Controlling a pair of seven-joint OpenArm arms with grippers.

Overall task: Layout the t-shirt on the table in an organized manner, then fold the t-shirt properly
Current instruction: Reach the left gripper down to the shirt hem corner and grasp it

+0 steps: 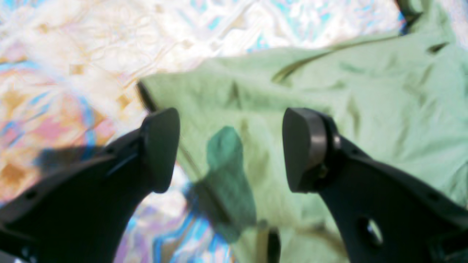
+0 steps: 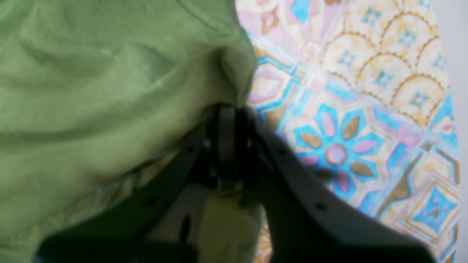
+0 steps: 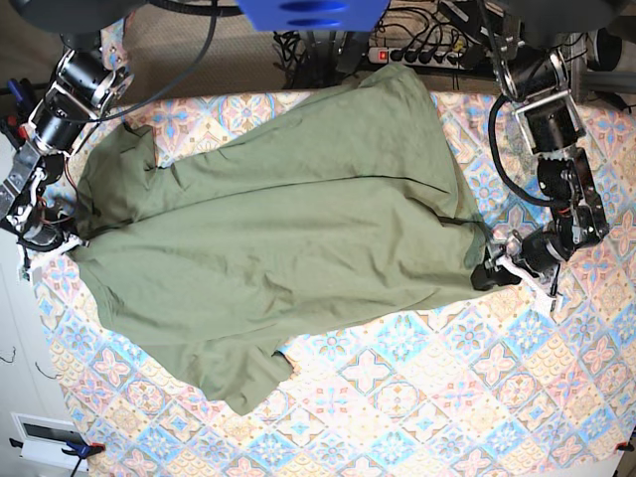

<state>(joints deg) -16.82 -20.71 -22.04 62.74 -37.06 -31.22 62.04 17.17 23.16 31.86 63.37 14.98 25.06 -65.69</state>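
Observation:
The olive-green t-shirt (image 3: 298, 229) lies spread and wrinkled across the patterned table (image 3: 447, 397), its bulk toward the back left. At the shirt's right edge, my left gripper (image 3: 489, 270) is open. In the left wrist view the left gripper (image 1: 230, 149) hovers with both dark fingers wide apart over the t-shirt (image 1: 365, 102), and nothing is pinched. At the left edge, my right gripper (image 3: 72, 241) is shut on the shirt. In the right wrist view the right gripper (image 2: 226, 120) has the jaws closed on a bunched fold of the t-shirt (image 2: 91, 91).
A power strip with cables (image 3: 417, 55) lies behind the table's far edge, beside a blue part (image 3: 313, 12). Patterned cloth (image 3: 427, 417) shows bare along the front and right. The table's edge (image 2: 459, 73) runs close to the right gripper.

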